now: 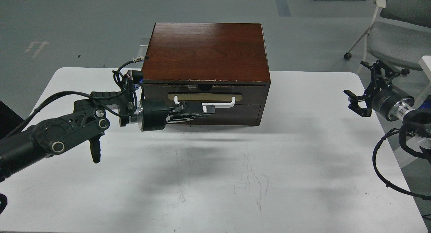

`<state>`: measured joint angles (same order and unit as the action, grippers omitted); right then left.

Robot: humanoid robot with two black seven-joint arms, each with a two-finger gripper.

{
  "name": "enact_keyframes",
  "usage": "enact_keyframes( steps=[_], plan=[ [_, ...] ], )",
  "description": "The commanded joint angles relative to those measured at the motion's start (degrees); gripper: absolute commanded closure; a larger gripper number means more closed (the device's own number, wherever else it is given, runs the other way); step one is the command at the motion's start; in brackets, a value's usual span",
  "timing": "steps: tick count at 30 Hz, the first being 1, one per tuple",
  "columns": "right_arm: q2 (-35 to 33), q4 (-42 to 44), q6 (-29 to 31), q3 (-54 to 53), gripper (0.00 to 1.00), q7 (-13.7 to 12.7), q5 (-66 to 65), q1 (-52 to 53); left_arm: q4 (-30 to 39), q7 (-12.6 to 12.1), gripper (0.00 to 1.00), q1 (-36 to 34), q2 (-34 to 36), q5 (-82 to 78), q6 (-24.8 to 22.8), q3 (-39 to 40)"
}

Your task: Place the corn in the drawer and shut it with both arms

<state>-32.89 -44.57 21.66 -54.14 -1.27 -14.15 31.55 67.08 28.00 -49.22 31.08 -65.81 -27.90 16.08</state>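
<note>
Your left gripper [205, 111] lies sideways against the drawer [215, 106] front, its fingers [188, 115] drawn together with the tips at the white handle [219, 103]. From this angle you cannot tell whether they actually clasp the handle or only rest against it. Behind the fingers sits the cylindrical black wrist [153, 114], then a silver ring and looped black cables, with the left arm [50, 138] running back to the left edge of the view.

Your right gripper [360, 101] hangs over the right edge of the white table [235, 179], well apart from the box, its claws spread open and holding nothing. The right arm [394, 106] enters from the right edge.

The drawer sits pushed in, its front level with the face of the dark reddish-brown wooden box [207, 51]; the top edge of the front shows chipped paint. The handle is mounted on a tan plate [205, 97].

The corn is not visible anywhere in this view.

A grey chair [397, 34] stands on the floor beyond the table's right far corner.
</note>
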Motion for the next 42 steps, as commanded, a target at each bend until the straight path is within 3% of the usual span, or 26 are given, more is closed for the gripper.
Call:
enact_keyframes(
  steps=[1,4,7,10,18,19,25,29,31,33,34,36,37,42],
  plan=[
    [-0.1,0.0,0.0,0.0,0.0,0.0,0.0,0.0,9.1,0.0,0.54,1.2,4.7,0.0,-0.1,0.3],
    [-0.1,0.0,0.0,-0.1,0.0,0.0,0.0,0.0,14.7,0.0,0.52,1.8,8.0,0.2,-0.1,1.0],
    [-0.1,-0.1,0.0,-0.1,0.0,0.0,0.0,0.0,15.0,0.0,0.49,1.8,9.2,1.1,-0.1,2.5],
    [-0.1,-0.3,0.0,-0.1,0.0,0.0,0.0,0.0,14.5,0.0,0.31,1.8,11.4,3.8,-0.1,6.9],
    [0.0,-0.5,0.0,-0.1,0.0,0.0,0.0,0.3,10.9,0.0,0.1,1.8,19.4,17.6,-0.1,12.7],
    [0.0,-0.7,0.0,-0.2,0.0,0.0,0.0,0.5,7.5,0.0,0.04,1.8,21.3,24.3,-0.1,12.7],
    [0.5,-0.9,0.0,-0.1,0.0,0.0,0.0,2.8,-6.1,0.0,0.03,1.8,21.6,28.9,-0.1,12.7],
    [1.1,-1.0,0.0,-0.4,0.0,0.0,0.2,5.1,-20.6,0.0,0.03,2.6,18.6,31.7,-0.1,12.1],
    [1.7,-1.0,-0.1,-0.5,0.0,0.1,0.2,5.5,-24.4,0.0,0.03,3.2,16.7,32.5,-0.1,12.1],
    [4.7,-0.6,-0.3,-0.8,0.0,2.7,0.1,6.4,-30.1,0.0,0.03,3.7,15.0,34.2,-0.1,12.1],
    [4.8,-0.6,-0.3,-0.8,0.0,2.7,0.1,6.4,-30.2,0.0,0.03,3.7,15.0,34.2,-0.1,12.1],
    [7.3,-0.5,-0.4,-0.7,0.0,6.3,0.1,7.1,-33.5,0.0,0.03,3.8,13.1,37.1,-0.1,12.1],
    [7.7,-0.6,-0.4,-0.6,0.0,6.6,0.0,7.2,-33.8,0.0,0.03,3.8,12.6,38.0,-0.1,12.1],
    [9.8,-0.4,-0.3,0.9,0.0,7.0,-0.2,8.7,-33.8,-6.6,0.02,4.0,12.0,44.5,-0.1,12.1]
  ],
)
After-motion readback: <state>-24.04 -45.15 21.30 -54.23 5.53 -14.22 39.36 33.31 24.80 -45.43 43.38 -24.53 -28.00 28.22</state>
